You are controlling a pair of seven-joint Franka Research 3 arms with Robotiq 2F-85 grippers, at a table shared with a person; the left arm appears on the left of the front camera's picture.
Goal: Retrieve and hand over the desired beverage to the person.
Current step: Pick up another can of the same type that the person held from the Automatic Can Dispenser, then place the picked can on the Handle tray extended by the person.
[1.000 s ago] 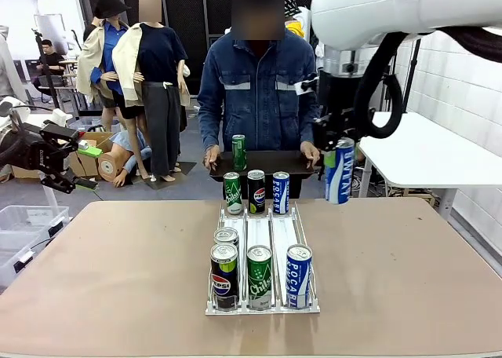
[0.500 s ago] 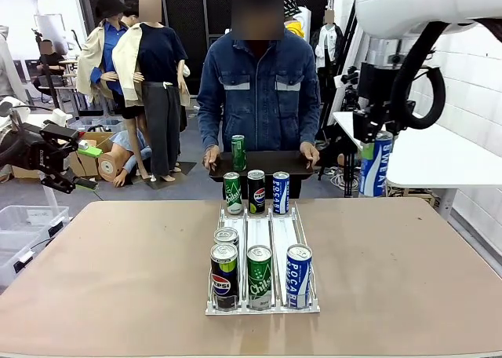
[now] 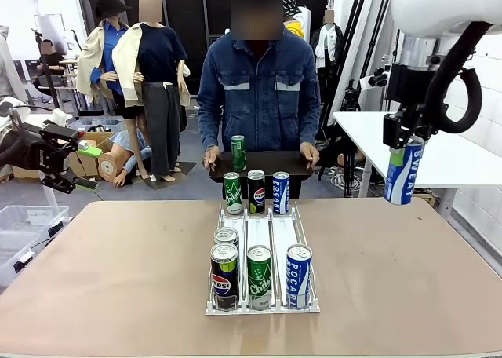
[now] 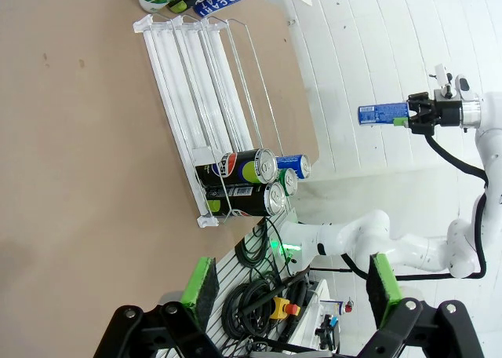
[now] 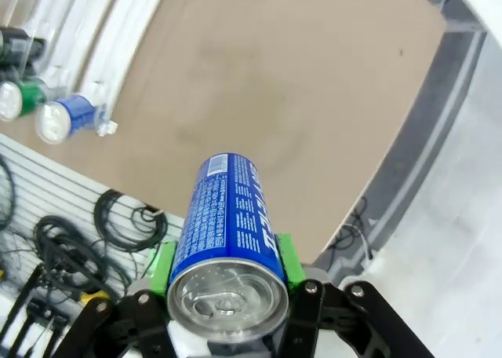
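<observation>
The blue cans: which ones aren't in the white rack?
The blue Pocari Sweat can clamped in the right gripper, hanging in the air, and the one on the table just behind the rack; the other blue can stands in the rack.

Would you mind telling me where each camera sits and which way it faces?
Front view: between the arms, facing the person across the table; right gripper holds a blue can.
Left wrist view: along the open left gripper, over the can rack.
Right wrist view: along the right gripper, down the blue can.
All three share the rack.
</observation>
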